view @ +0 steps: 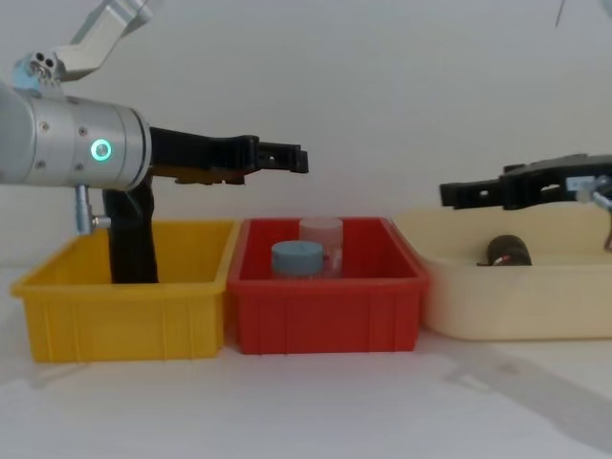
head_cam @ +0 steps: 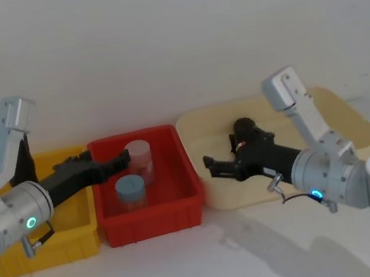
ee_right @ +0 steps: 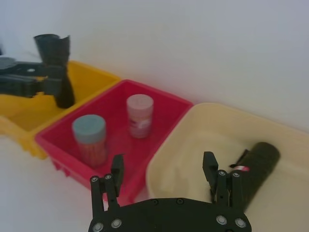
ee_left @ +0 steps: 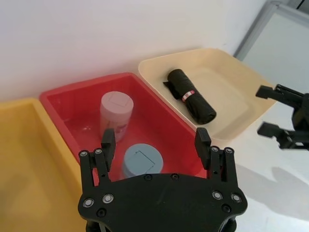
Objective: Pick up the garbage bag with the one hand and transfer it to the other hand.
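**Labelled black roll lies in the cream tray**

The garbage bag [ee_left: 190, 96], a crinkly black roll with a red-and-white band around its middle, lies on its side in the cream tray [ee_left: 241, 77]. The right gripper [ee_right: 163, 164] hovers over that tray, fingers spread wide and empty. The left gripper [ee_left: 155, 140], equally wide and empty, hangs above the red bin [ee_left: 63, 104].

The left gripper [head_cam: 119, 162] hangs over the red bin [head_cam: 182, 203], the right gripper [head_cam: 213, 166] by the garbage bag [head_cam: 244, 128].
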